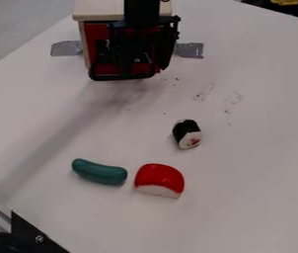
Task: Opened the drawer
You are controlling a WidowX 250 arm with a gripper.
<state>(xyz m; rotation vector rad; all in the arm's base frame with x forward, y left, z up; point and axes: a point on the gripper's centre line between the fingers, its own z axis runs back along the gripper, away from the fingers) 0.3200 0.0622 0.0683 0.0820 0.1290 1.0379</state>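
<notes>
Drawer point(96, 37), in the camera view, shows a red front on the light box point(95, 9), directly behind the hand point(133, 63), which hides much of it; how far out it sits, I cannot tell. The black arm point(140, 12) comes in from the top edge, and the hand hangs at the front of the box. Whether the hand is open or closed, I cannot tell. Silvery tape point(66, 48) lies on the surface point(264, 163) just beside the box, to the hand's left in the view, with more tape point(190, 50) to its right. Dark marks point(233, 101) show nearer the camera than the hand and to its right. Farther toward the camera lies a black and white sushi piece point(187, 134), a little right of the hand. Nearer still, a green sausage shape point(99, 172) lies slightly left of the hand, and a red piece with a white edge point(160, 179) slightly right, the two near each other but apart.
</notes>
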